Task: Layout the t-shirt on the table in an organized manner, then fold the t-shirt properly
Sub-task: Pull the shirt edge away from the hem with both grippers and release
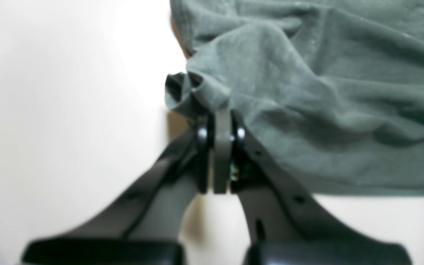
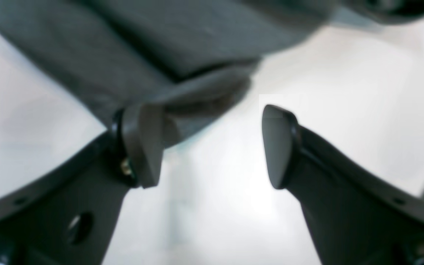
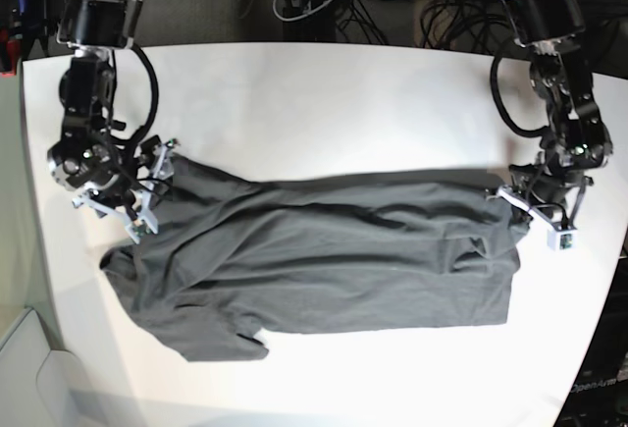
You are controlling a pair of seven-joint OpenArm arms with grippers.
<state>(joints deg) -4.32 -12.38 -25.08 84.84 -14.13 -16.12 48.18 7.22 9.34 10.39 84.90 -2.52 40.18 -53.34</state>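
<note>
Left gripper [image 1: 222, 121] clamped on t-shirt [image 3: 334, 260] corner; right gripper [image 2: 212, 147] agape, empty. One-sided pull risks skewing, bunching cloth on table [image 3: 324, 103].

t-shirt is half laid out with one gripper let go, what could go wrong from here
1. The left gripper is shut on a bunched corner of the t-shirt; pulling alone may drag the cloth sideways across the table.
2. The open right gripper has one finger above the hem, so lowering could snag it.
3. Wrinkles and a folded-under lower corner may get creased into the fold.
</note>
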